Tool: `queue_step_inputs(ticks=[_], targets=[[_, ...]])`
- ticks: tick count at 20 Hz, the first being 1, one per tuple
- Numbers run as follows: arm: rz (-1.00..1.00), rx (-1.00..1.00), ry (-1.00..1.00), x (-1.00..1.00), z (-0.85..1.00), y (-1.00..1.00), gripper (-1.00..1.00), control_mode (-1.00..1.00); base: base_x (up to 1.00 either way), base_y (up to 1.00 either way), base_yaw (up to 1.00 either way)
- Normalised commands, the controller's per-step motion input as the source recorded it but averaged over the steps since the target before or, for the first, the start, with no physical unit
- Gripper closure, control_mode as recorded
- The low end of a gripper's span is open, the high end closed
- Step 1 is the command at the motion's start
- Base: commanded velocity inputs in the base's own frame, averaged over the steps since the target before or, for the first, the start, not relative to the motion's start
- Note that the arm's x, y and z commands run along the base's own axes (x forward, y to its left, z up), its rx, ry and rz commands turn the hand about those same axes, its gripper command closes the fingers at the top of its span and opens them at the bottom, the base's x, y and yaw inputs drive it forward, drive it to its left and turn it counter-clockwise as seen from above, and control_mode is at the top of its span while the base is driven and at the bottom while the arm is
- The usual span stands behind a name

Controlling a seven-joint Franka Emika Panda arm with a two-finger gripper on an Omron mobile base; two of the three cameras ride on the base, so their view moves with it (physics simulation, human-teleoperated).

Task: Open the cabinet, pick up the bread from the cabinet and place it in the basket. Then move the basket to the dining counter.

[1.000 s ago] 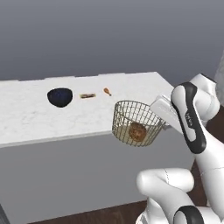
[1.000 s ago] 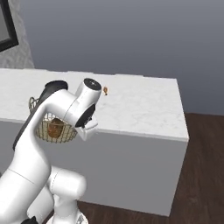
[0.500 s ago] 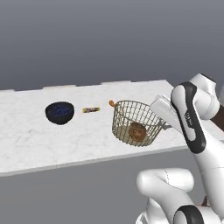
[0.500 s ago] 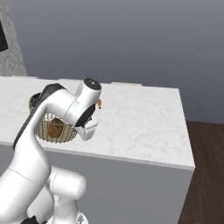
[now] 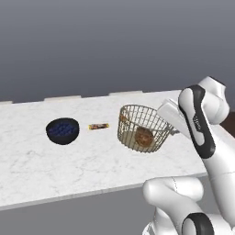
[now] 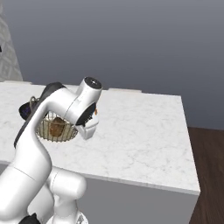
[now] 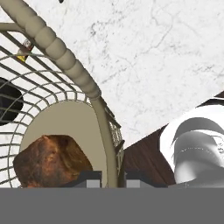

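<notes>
Basket (image 5: pixel 143 127) upright, mouth up — bread (image 5: pixel 143 136) inside — fingers (image 7: pixel 89 179) pinching its rim.

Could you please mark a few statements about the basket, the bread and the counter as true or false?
1. The bread lies inside the basket. True.
2. The gripper is shut on the basket's rim, one of its fingers inside the wire wall and one outside. True.
3. The dark blue bowl sits inside the basket. False: it stands apart on the dining counter, on the far side of a small snack bar from the basket.
4. The bread rests on the bare marble beside the basket. False: it sits on the basket's tan base.
5. The basket is over the white marble dining counter. True.
</notes>
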Motion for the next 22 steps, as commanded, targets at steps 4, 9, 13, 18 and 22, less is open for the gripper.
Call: queue_step_inputs(ticks=[4, 9, 13, 18, 22], targets=[[0.05, 0.0, 0.01, 0.58, -0.19, 0.0, 1.0, -1.0, 0.0, 0.0, 0.0], [0.15, 0.0, 0.04, 0.74, -0.45, -0.13, 1.0, -1.0, 0.0, 0.0, 0.0], [0.11, -0.1, 0.06, 0.91, -0.84, -0.07, 1.0, -1.0, 0.0, 0.0, 0.0], [0.02, -0.13, -0.01, 0.59, -0.77, -0.09, 1.0, -1.0, 0.0, 0.0, 0.0], [0.0, -0.14, -0.04, 0.29, -0.57, -0.01, 1.0, -1.0, 0.0, 0.0, 0.0]])
